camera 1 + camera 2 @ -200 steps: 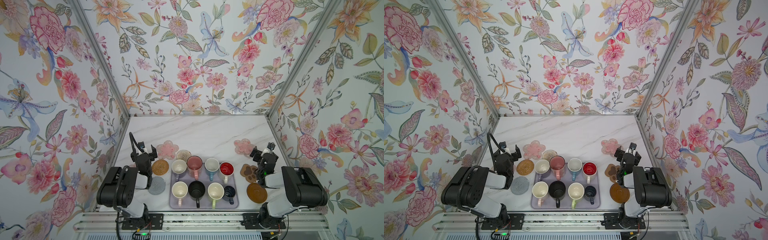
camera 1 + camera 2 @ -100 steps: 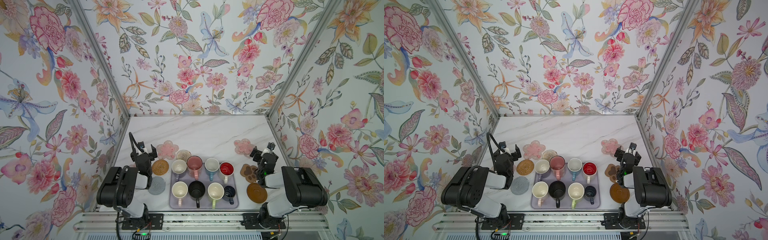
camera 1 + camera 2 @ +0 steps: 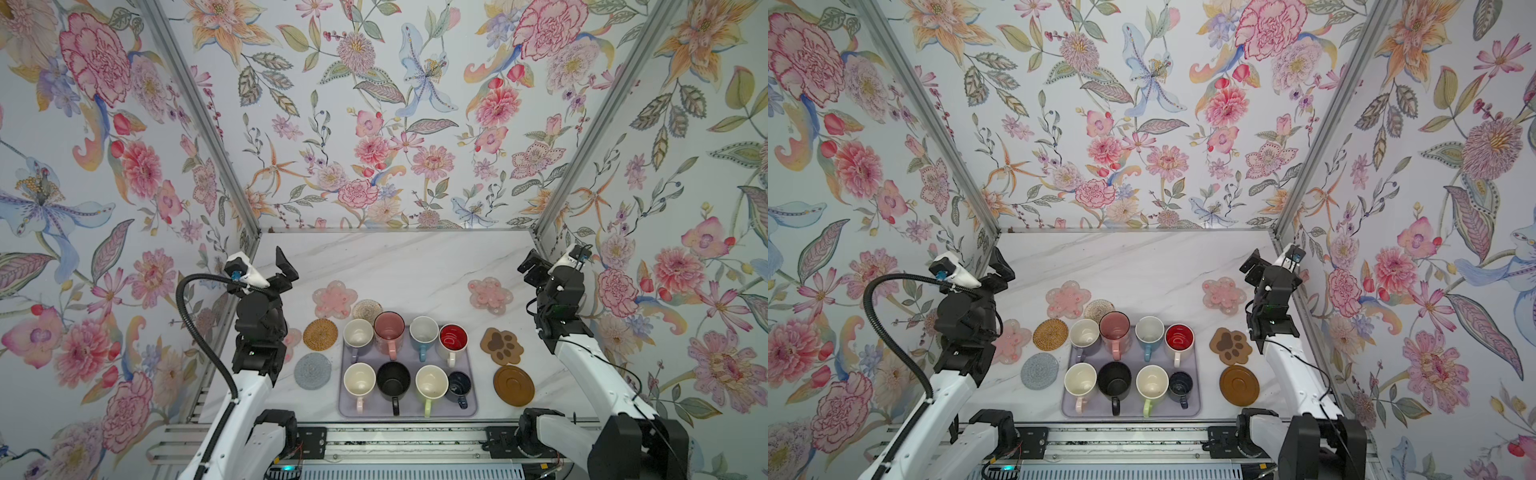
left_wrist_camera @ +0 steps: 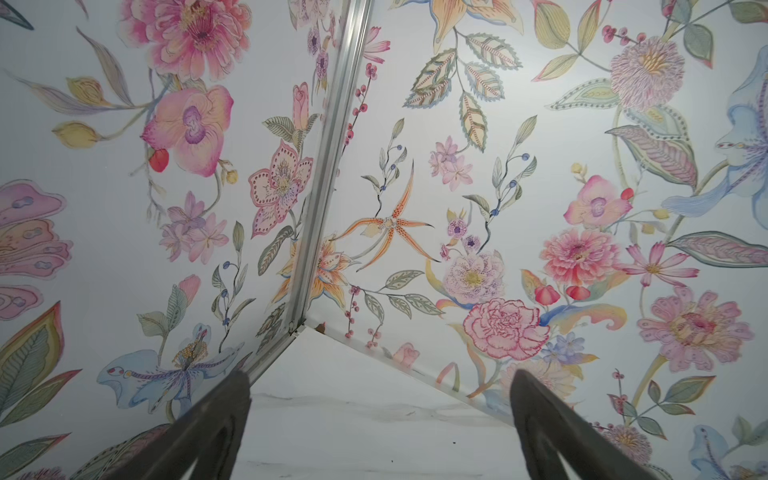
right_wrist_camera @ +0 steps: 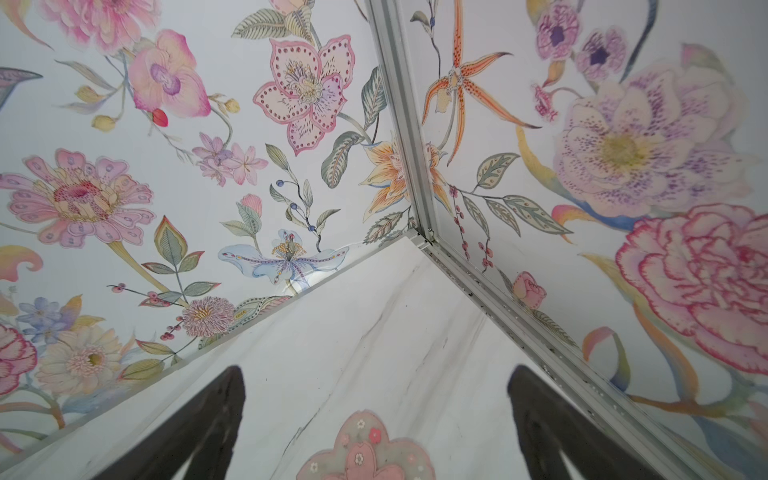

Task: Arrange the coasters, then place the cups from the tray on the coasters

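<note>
The pale lavender rectangular tray (image 3: 411, 410) lies at the middle of the front edge of the white marble surface (image 3: 395, 262), with all eight mugs on it in two rows. In the far row, from left to right, stand the lavender mug (image 3: 358, 334), pink mug (image 3: 389, 328), blue mug (image 3: 424, 331) and white mug with red inside (image 3: 453, 337). In the near row stand the cream-pink mug (image 3: 359, 379), black mug (image 3: 393, 377), light green mug (image 3: 431, 380) and small dark navy mug (image 3: 459, 382).

Toward the left edge lie the tan rattan round coaster (image 3: 320, 334), the grey knitted round coaster (image 3: 312, 371) and a translucent pink flower coaster (image 3: 1011, 340) (partly hidden by the left arm (image 3: 951, 386) in both top views). Just beyond the tray's far left corner lie a second pink flower coaster (image 3: 335, 299) and the beige woven round coaster (image 3: 367, 309). Toward the right edge lie the third pink flower coaster (image 3: 489, 295), the brown paw-shaped coaster (image 3: 501, 346) and the brown disc coaster (image 3: 513, 385).

The left gripper (image 3: 288, 270) hangs raised near the left edge, facing the far left corner, its jaws spread wide with nothing between them. The right gripper (image 3: 530, 266) faces the far right corner, equally wide and empty.
</note>
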Robot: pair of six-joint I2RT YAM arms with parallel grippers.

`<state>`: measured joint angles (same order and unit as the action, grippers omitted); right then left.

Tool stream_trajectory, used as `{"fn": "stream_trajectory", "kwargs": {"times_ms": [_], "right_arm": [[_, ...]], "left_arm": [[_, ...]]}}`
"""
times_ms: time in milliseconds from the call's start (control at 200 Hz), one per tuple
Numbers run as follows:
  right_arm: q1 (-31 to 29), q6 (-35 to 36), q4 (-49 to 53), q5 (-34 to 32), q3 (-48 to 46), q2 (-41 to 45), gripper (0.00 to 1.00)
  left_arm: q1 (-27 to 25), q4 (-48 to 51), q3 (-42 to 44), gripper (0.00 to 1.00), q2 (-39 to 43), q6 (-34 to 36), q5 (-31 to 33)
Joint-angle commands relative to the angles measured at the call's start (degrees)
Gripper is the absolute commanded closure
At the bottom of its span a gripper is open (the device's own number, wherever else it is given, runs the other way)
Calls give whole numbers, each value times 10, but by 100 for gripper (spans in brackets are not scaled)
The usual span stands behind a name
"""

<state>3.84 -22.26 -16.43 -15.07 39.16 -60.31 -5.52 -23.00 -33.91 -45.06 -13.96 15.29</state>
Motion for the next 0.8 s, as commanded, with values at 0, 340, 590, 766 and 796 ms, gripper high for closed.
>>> {"fn": "stream_trajectory", "kwargs": {"times_ms": [0, 340, 590, 766, 796], "right_arm": [[38, -76, 123, 88, -36, 36, 1], [79, -67, 234, 238, 36, -115, 1], [79, -64, 241, 251, 85, -237, 1], [77, -62, 251, 275, 104, -279, 1], [75, -62, 248, 275, 104, -284, 1]], "left_arm": [[2, 181, -10, 1, 12, -31, -69], [2, 310, -40, 1, 3, -33, -133], [2, 258, -77, 1, -68, -48, -200], [2, 252, -152, 1, -151, -18, -228], [2, 253, -163, 1, -165, -15, -232]]}}
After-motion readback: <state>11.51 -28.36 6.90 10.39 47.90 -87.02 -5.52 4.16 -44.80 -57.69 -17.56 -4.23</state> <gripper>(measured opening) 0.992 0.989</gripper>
